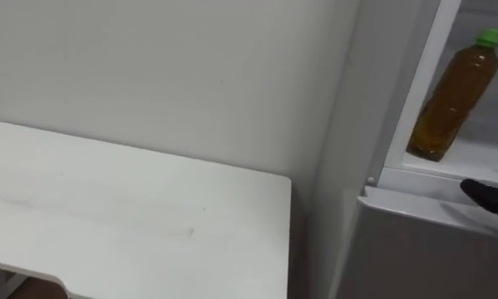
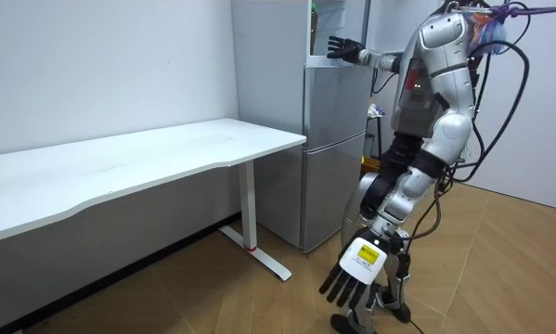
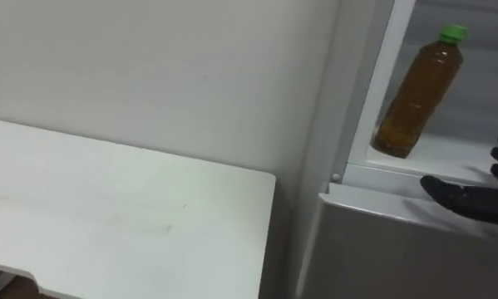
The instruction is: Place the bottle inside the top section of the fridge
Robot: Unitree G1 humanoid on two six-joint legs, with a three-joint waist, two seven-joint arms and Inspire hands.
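Amber, green-capped bottle (image 3: 415,87) stands on the upper fridge shelf (image 3: 469,158) at two o'clock. Your right hand (image 3: 481,203), spread and empty, hovers at four: a careless withdrawal could topple it. Left hand (image 2: 352,271) hangs slack.

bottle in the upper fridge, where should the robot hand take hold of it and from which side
Grip the bottle round the middle of its straight body, from the open front and its right. It stands on its base on the shelf, the fridge frame close on its left. The open right robot hand is at that front edge.
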